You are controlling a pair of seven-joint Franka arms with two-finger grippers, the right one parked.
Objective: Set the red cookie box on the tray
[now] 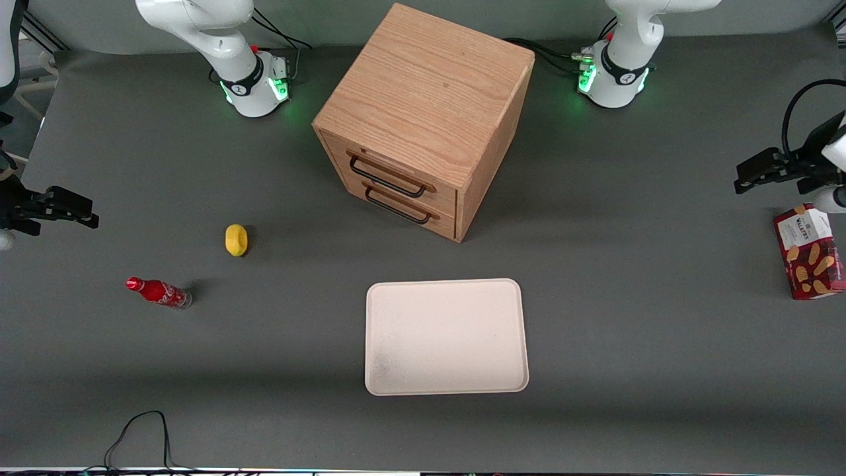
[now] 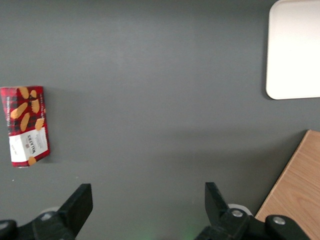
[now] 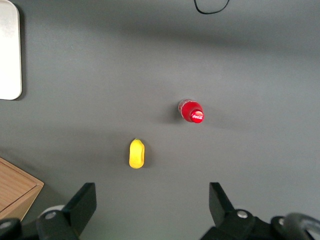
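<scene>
Front view: the box lies flat on the table at the working arm's end, well apart from the tray, which sits in front of the cabinet. The gripper hangs above the table, near the box.

Left wrist view: the gripper is spread wide, holding nothing; the box and tray lie apart.

Dark grey table, wooden 2-drawer cabinet, even light
</scene>
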